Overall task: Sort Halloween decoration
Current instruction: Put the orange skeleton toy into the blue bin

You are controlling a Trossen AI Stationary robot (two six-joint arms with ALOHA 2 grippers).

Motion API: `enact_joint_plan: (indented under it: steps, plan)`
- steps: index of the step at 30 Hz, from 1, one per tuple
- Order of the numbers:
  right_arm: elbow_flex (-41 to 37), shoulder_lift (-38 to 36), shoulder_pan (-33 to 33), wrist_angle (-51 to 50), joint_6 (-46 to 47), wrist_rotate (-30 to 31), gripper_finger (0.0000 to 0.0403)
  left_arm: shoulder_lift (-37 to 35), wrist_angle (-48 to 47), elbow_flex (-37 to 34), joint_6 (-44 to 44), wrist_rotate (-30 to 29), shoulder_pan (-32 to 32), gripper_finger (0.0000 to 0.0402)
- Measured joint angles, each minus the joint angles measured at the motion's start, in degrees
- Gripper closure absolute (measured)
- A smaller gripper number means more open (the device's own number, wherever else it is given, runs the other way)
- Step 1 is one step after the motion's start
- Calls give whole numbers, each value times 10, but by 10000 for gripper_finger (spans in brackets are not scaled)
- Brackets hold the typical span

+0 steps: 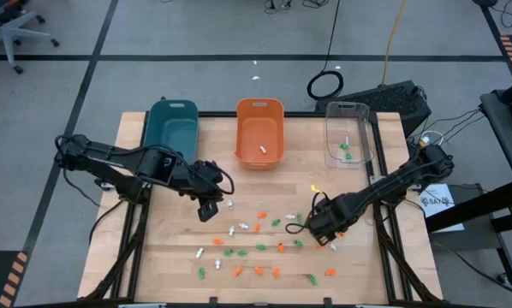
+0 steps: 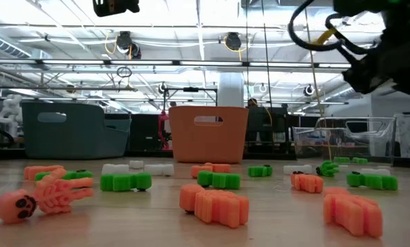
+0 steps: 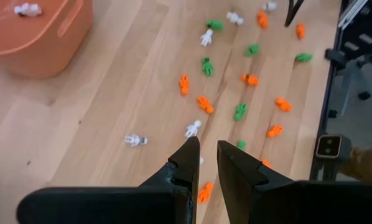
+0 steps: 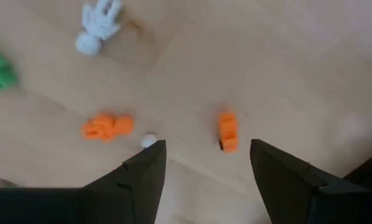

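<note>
Right end effector (image 4: 204,155) fingers apart over small orange plastic skeleton trinket (image 4: 227,131) | you risk nudging it sideways, or grabbing the neighbouring white bit (image 4: 148,141) beside that trinket

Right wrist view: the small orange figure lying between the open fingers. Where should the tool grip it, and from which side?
Come straight down from above. The orange figure lies flat on the table, long and narrow, so the right tool should probably close across its narrow middle. Its fingers are open wider than the figure, and nothing touches it; the nearest orange piece lies clear.
</note>
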Motion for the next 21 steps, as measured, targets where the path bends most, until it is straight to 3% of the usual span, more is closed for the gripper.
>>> enact_joint_plan:
  steps: [5,12,15,21]
  plan:
    - [-40,0,13,29,-3,-10,192,0,-8,0,1,0,-5,346]
    - [-107,0,14,146,11,-26,209,0,-7,0,3,0,-5,346]
    - [-117,-3,14,166,23,-42,248,0,-7,0,3,0,-5,346]
    - [-117,-2,13,166,23,-65,372,0,-6,0,0,0,-5,346]
